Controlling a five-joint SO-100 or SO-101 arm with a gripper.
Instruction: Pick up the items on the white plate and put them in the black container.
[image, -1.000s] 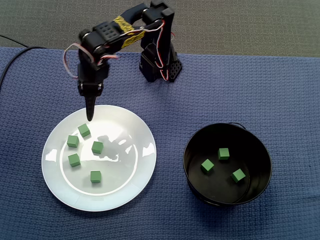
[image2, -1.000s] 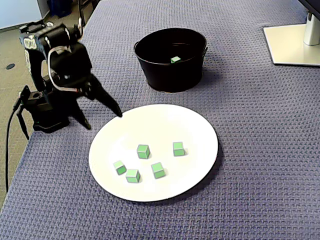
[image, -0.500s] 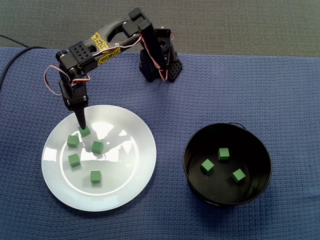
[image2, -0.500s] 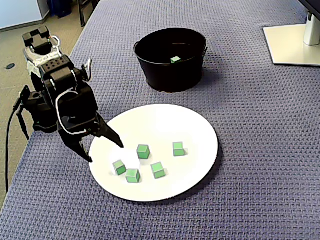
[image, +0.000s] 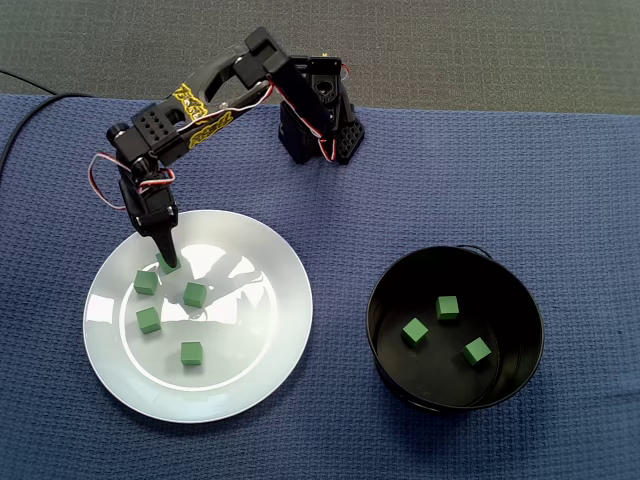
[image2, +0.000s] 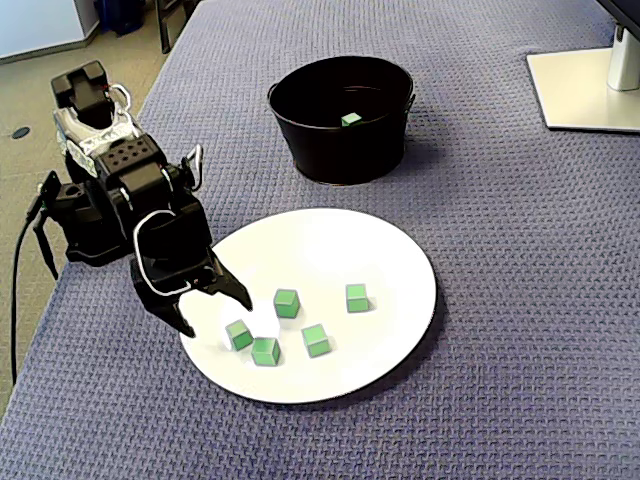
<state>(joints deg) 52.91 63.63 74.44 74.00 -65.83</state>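
Counter (image: 520, 180) (image2: 520, 300) covered in blue woven cloth, grey floor behind it in a fixed view. Round white plate (image: 255, 345) (image2: 330, 240) holds five small green cubes: one (image: 162, 262) (image2: 238, 334) at the rim nearest the arm, the rest at (image: 146, 282), (image: 194, 294), (image: 148, 320), (image: 191, 352), loosely grouped, not touching each other. Black two-finger hand (image: 170, 258) (image2: 217, 317) is low over that near rim, fingers apart. The rim cube sits just beside the fingertips and is partly hidden by them from above; can't tell if there's contact. Nothing gripped. Black arm (image: 200, 95) (image2: 120, 160) reaches from its base at the cloth's edge. Round black container (image: 440, 275) (image2: 345, 150) stands well apart from the plate with three green cubes on its floor (image: 447, 306), (image: 415, 331), (image: 476, 350); the low-angle view shows only one (image2: 351, 119). White flat stand base (image2: 585, 90) in the far corner, black cable (image: 20, 125) (image2: 18, 300) off the cloth's edge.
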